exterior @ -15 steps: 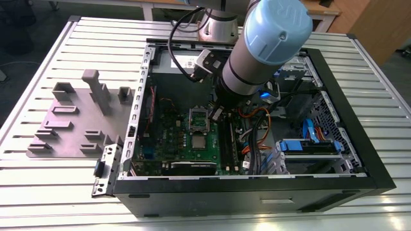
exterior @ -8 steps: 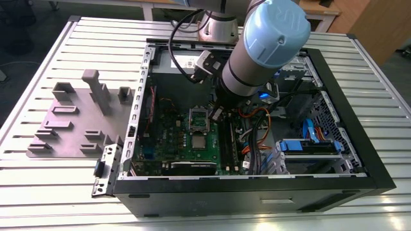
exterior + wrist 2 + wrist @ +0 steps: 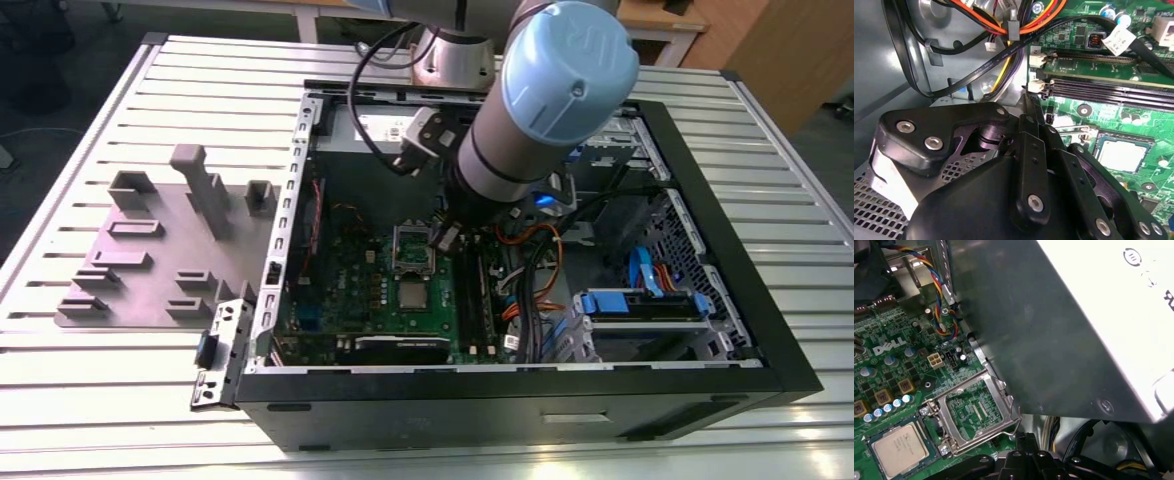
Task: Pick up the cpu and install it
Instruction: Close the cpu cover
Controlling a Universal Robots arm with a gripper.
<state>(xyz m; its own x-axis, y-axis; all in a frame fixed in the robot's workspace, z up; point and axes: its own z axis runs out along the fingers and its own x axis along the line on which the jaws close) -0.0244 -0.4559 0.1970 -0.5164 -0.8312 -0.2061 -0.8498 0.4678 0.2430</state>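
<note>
On the exterior view's left, a grey fixture plate [image 3: 154, 260] with upright blocks lies on the slatted worktop [image 3: 80, 400]. Just beside it stands the open computer case [image 3: 534, 400], with the green motherboard [image 3: 387, 280] on its floor. The cpu [image 3: 412, 294] sits flat on that board, seated in its socket, and it shows in both wrist views as a silvery square [image 3: 898, 447] [image 3: 1121, 154]. Next to it the hinged socket frame [image 3: 974, 407] lies swung open, flat over the board, apart from the chip. The arm [image 3: 534, 110] reaches down into the middle of the case, and the gripper [image 3: 451, 236] hangs above the board near the open frame, not touching the cpu. In the second wrist view the gripper [image 3: 1030, 102] has its black fingers [image 3: 1033, 112] drawn close together with nothing between them. Toward the exterior view's right run orange and black cables [image 3: 527, 270], then a blue drive bracket [image 3: 641, 300]
</note>
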